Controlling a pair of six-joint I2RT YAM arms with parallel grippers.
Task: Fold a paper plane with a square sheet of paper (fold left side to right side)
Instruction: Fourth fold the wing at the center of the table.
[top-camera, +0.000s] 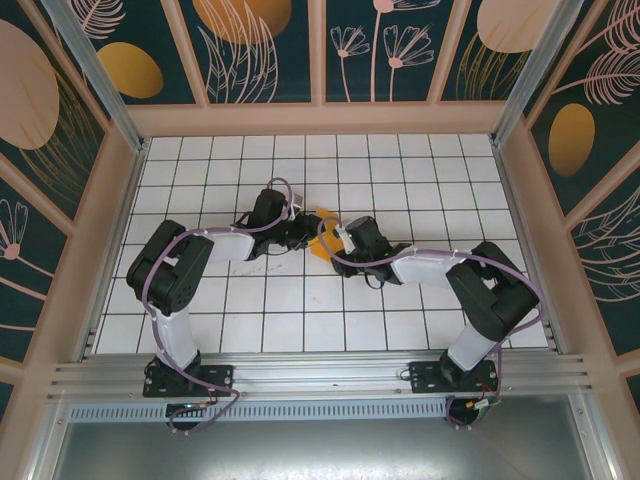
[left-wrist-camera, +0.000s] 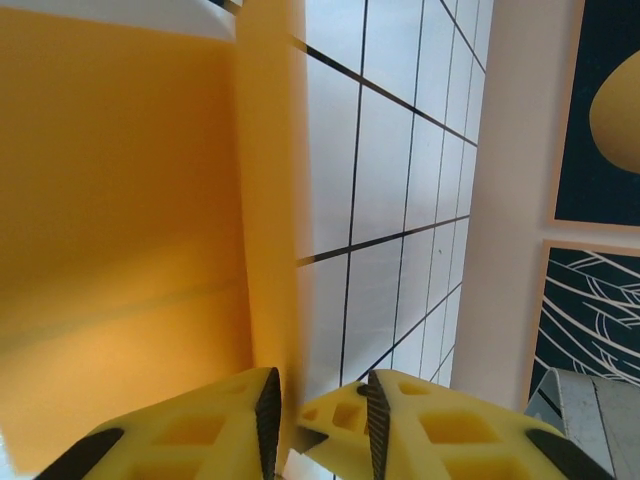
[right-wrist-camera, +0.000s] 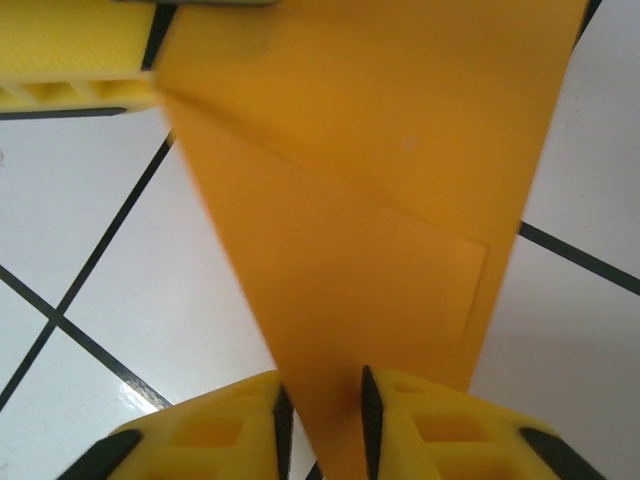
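At the middle of the white-tiled desk (top-camera: 200, 300), the orange paper sheet (top-camera: 322, 238) sits between the two arm tips, which meet over it. It is no longer a plain square. Seen from the right wrist, it tapers to a narrow end, and a diagonal crease and an overlapping flap show across its face. By that, several folds look done. Whether this is the finished plane cannot be judged, since neither wrist view takes in the whole outline. The top view shows just a small orange patch between the arms.

The left gripper (left-wrist-camera: 320, 395) has its jaws apart. The sheet's edge runs down between them, close against one pad, and bare tile shows between it and the other pad, so it looks released rather than clamped. The right gripper (right-wrist-camera: 322, 400) has the sheet's narrow end between its pads, spanning the gap. It is not pinching the paper, only straddling it.

The desk is glossy white tile with dark grout lines. A pale wooden frame (top-camera: 320, 118) borders it. Dark teal wall panels (top-camera: 270, 60) printed with pale plant outlines and orange ovals (top-camera: 130, 70) enclose it on three sides. An aluminium rail (top-camera: 320, 375) along the near edge carries the arm bases.
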